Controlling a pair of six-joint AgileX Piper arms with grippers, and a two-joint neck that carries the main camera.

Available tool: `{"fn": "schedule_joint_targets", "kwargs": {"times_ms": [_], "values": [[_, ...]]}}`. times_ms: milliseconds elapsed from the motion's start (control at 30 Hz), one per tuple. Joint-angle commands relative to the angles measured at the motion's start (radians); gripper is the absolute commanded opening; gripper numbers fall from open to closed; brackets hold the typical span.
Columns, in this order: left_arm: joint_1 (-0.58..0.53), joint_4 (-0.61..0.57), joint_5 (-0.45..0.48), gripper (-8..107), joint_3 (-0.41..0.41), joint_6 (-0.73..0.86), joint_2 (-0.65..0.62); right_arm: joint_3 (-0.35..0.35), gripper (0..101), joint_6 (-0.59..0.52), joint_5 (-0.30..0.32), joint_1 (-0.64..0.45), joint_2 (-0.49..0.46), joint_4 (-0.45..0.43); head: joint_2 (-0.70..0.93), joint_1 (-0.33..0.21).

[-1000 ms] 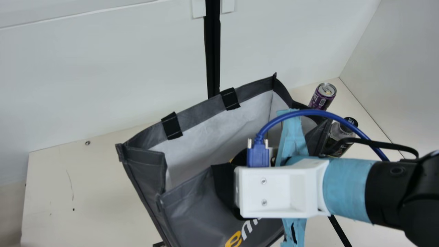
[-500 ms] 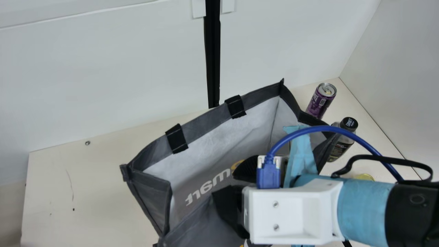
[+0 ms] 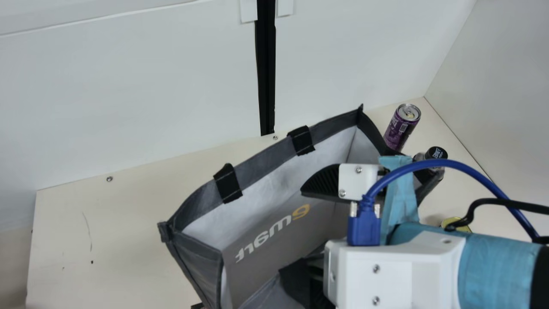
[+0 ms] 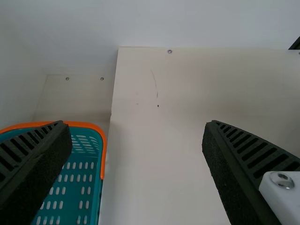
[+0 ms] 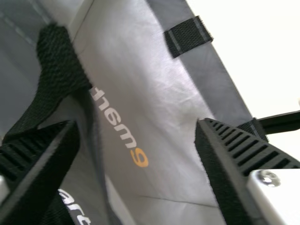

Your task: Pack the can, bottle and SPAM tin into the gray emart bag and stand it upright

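Main view: your right claw (image 3: 306,234) is at the mouth of the gray bag (image 3: 266,159), lower centre; can (image 3: 399,128), bottle (image 3: 436,159) and partly hidden tin (image 3: 451,221) stand outside, right of frame. Left wrist view: your left claw (image 4: 136,124) is released, basket (image 4: 89,125) lower left. Right wrist view: claw unclenched, printed lining (image 5: 154,93) between spread fingers.

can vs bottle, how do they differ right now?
Top: the can has a silver lid with a pull tab; the bottle has a black cap.
Colour: the can's side is purple; the bottle's shoulder looks clear.
Visibility: the can shows most of its side; the bottle is largely covered by the blue cable and the bag.
Shared: both stand outside the bag.
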Motion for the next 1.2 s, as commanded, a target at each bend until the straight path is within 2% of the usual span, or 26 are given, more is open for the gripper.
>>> {"fn": "schedule_joint_targets", "kwargs": {"times_ms": [0, 367, 1167], "values": [[0.0, 0.0, 0.0, 90, 0.0, 0.0, 0.0, -0.003, 95, 0.001, -0.001, 0.0, -0.003, -0.004, -0.002, -0.023], [0.0, 0.0, 0.0, 90, 0.0, 0.0, 0.0, -0.042, 95, -0.014, -0.001, -0.013, -0.012, -0.015, -0.002, -0.023], [0.0, 0.0, 0.0, 90, 0.0, 0.0, 0.0, -0.177, 95, -0.075, -0.001, -0.025, -0.012, -0.039, -0.002, -0.023]]}}
